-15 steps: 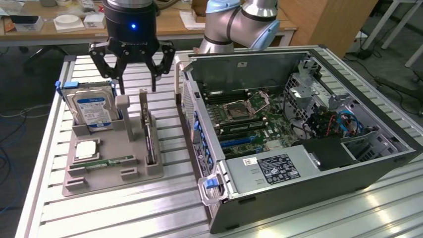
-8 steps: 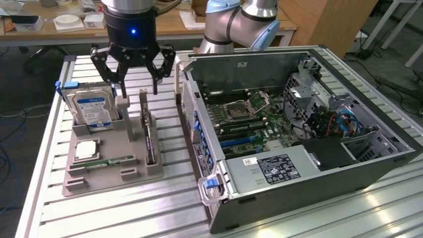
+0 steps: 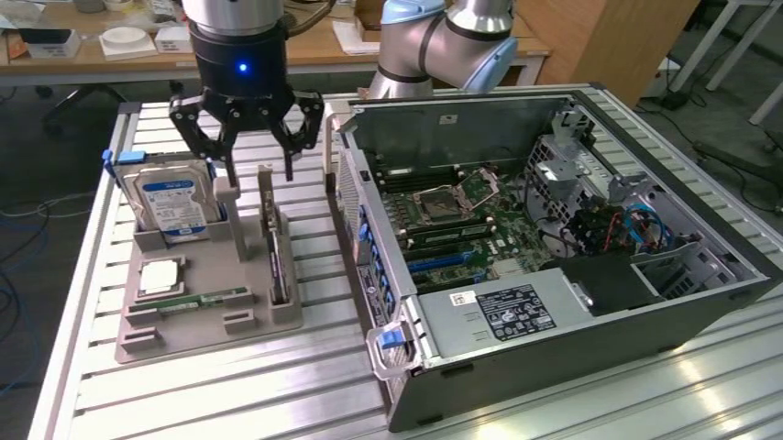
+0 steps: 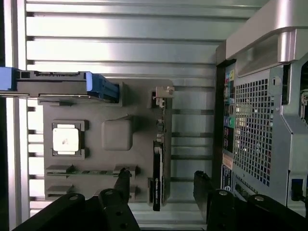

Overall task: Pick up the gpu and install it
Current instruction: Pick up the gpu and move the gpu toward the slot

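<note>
The gpu (image 3: 278,271) stands on edge in a slot of the grey parts holder (image 3: 211,332), a thin dark card with its metal bracket at the far end. My gripper (image 3: 259,174) hangs open above the card's bracket end, one finger on each side of it and clear of it. In the wrist view the gpu (image 4: 157,175) appears edge-on between the two black fingertips (image 4: 123,174), with my gripper (image 4: 161,177) centred over it. The open computer case (image 3: 551,229) lies to the exterior view's right, its motherboard (image 3: 465,225) exposed.
The holder (image 4: 118,134) also carries a silver hard drive (image 3: 171,203) with a blue-white label, a CPU (image 3: 160,275) and a green RAM stick (image 3: 202,300). The case wall (image 4: 260,120) stands close beside the holder. Everything rests on a slatted aluminium table (image 3: 245,394).
</note>
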Motion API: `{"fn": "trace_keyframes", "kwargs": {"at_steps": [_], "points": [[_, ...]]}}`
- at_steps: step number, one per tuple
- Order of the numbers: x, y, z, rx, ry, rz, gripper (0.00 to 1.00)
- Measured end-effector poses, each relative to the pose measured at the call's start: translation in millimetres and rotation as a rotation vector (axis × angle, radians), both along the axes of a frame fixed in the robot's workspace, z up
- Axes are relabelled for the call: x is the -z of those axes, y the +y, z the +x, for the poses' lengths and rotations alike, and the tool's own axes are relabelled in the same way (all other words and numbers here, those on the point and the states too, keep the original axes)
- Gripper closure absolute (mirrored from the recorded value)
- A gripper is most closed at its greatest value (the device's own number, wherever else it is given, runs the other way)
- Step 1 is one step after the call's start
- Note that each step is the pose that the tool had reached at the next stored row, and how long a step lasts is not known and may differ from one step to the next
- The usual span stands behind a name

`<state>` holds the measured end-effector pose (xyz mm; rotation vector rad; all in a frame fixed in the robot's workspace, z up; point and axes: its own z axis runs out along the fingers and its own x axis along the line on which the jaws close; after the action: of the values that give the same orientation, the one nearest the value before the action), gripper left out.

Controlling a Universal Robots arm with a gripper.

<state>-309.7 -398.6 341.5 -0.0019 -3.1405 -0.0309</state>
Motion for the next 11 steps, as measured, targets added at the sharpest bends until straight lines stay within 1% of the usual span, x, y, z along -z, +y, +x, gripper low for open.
{"fn": "trace_keyframes", "kwargs": {"at_steps": [6,9,11], "points": [[7.0,-0.9,0.1,0.005,0.0000,0.0001,0.35],[10.7,-5.4,0.0,0.005,-0.0001,0.0001,0.35],[13.6,-5.9,-0.1,0.005,-0.0001,0.0000,0.35]]}}
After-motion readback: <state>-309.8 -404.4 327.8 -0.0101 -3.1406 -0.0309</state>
